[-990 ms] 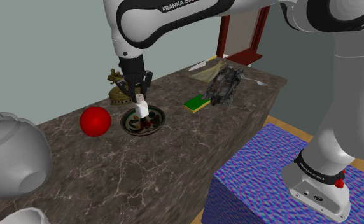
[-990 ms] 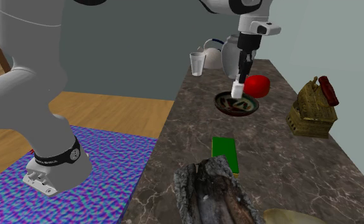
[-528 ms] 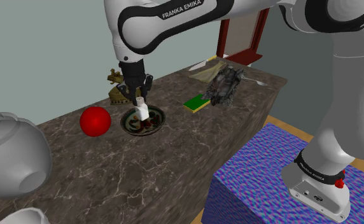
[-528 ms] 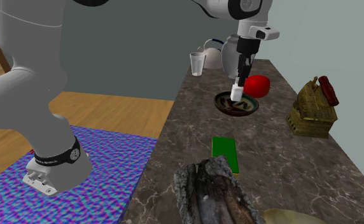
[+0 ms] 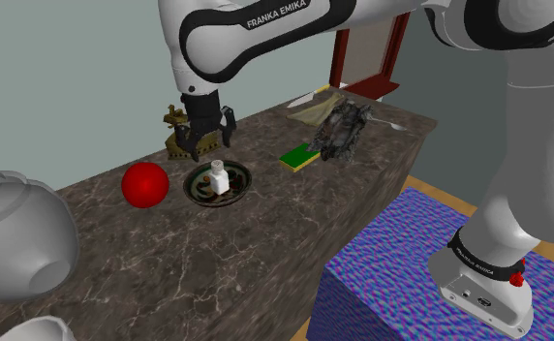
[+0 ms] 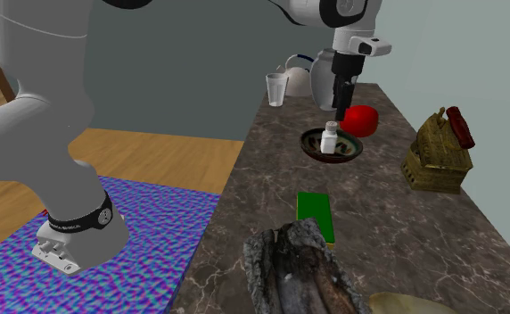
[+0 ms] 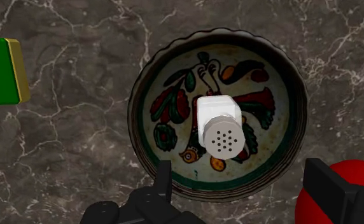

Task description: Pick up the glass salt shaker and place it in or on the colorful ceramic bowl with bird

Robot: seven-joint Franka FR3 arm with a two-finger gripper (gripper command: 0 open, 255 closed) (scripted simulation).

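One small salt shaker (image 5: pixel 218 178), white-bodied with a grey cap dotted with holes, stands upright in the middle of the painted bowl (image 5: pixel 241 180), a little left of the shoulder view's centre. In the wrist view the shaker (image 7: pixel 219 124) sits right on the bird painted in red, green and orange, with the bowl's dark scalloped rim (image 7: pixel 136 108) ringing it on all sides. The second exterior view has the shaker (image 6: pixel 330 138) in the bowl (image 6: pixel 356 149) in the upper middle of the frame.

Directly above it hangs the black gripper (image 5: pixel 210 145), fingers spread wide and clear of the shaker, with nothing in its grasp. In the wrist view the gripper (image 7: pixel 241 184) shows one finger on each side of the shaker, neither touching it. From the second exterior view the gripper (image 6: pixel 340 107) points straight down over the cap.

A red ball (image 5: pixel 145 184) lies just beside the bowl, to its left in the shoulder view. A brownish-gold ornament (image 5: pixel 178 140) stands behind the bowl, near the wall. Right of the bowl lies a flat green block (image 5: pixel 297 157), and beyond it a dark charred-looking lump (image 5: pixel 341 131). All rest on a dark marbled counter (image 5: pixel 265 232). A clear drinking glass (image 6: pixel 277 89) stands at the counter's far end in the second exterior view.
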